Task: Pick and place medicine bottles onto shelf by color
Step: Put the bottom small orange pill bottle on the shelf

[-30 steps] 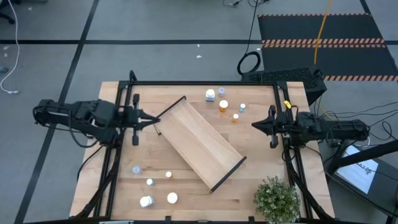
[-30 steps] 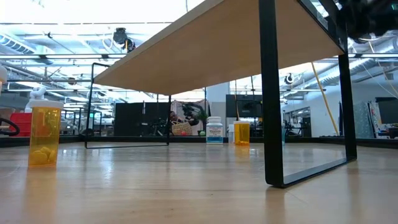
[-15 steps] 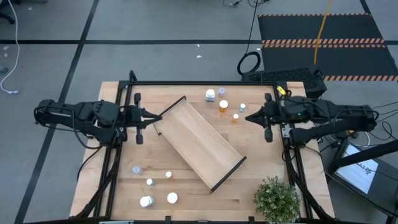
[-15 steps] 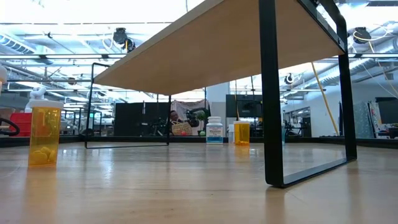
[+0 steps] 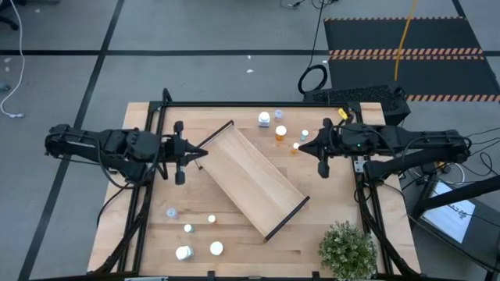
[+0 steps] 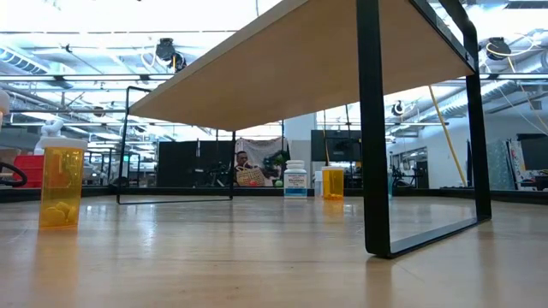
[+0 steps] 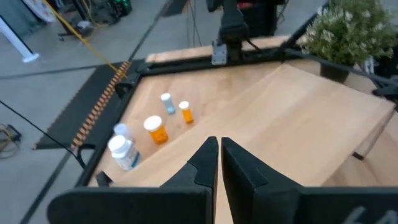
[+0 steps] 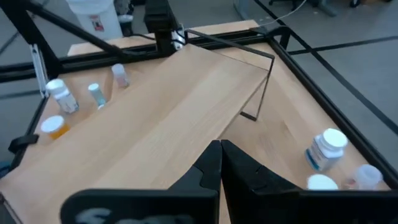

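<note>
The shelf (image 5: pixel 250 179) lay diagonally across the desk (image 5: pixel 312 234). The left gripper (image 5: pixel 199 154) hovered at its upper-left corner, fingers pressed together, holding nothing. The right gripper (image 5: pixel 303 145), also closed and empty, hung beside the far bottles (image 5: pixel 280 133); other bottles (image 5: pixel 187 228) stood near the front-left.

We see a pale wood surface (image 5: pixel 141 234) framed in black, carrying a light-wood shelf (image 5: pixel 250 179) with open black metal legs. The medicine bottles (image 7: pixel 157 130) wear white caps, some with orange bodies and others clear or pale blue. Both arms are black, a potted plant (image 5: pixel 348 250) shows green, and a black mat (image 5: pixel 406 51) carries orange-and-white striped bands on the grey floor.
</note>
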{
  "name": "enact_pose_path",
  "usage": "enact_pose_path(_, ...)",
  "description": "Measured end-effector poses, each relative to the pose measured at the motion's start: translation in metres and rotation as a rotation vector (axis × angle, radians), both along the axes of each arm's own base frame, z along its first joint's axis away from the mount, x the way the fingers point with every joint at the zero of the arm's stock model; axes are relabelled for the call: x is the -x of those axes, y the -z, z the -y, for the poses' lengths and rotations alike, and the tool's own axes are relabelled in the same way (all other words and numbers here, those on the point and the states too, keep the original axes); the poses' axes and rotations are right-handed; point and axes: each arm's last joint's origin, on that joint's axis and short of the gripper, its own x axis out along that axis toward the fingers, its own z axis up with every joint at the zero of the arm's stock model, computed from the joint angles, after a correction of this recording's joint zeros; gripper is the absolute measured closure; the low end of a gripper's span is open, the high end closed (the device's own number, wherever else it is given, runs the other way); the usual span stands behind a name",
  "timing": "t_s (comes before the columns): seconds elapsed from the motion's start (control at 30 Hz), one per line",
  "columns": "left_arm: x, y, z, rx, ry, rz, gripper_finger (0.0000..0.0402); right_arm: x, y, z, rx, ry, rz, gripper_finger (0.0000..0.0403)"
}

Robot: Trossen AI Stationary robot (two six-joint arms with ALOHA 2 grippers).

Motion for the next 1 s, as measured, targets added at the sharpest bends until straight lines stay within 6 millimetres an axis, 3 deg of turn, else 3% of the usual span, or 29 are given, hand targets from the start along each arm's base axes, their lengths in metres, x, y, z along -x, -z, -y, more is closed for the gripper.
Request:
enact_pose_path(0.4, 0.007, 0.026, 0.015, 0.125, 0.018, -0.155, 0.0366, -0.012, 0.033, -0.001, 0.010, -0.008, 0.073, 0.0403)
enact_pose_path(0.77, 0.009, 0.060, 0.035, 0.244, 0.031, -0.200, 0.0306, -0.013, 0.034, -0.001, 0.034, -0.019, 0.085, 0.0403)
enact_pose_path(1.0, 0.011, 0.068, 0.052, 0.307, 0.054, -0.192, 0.0293, -0.013, 0.034, -0.001, 0.047, -0.025, 0.082, 0.0403)
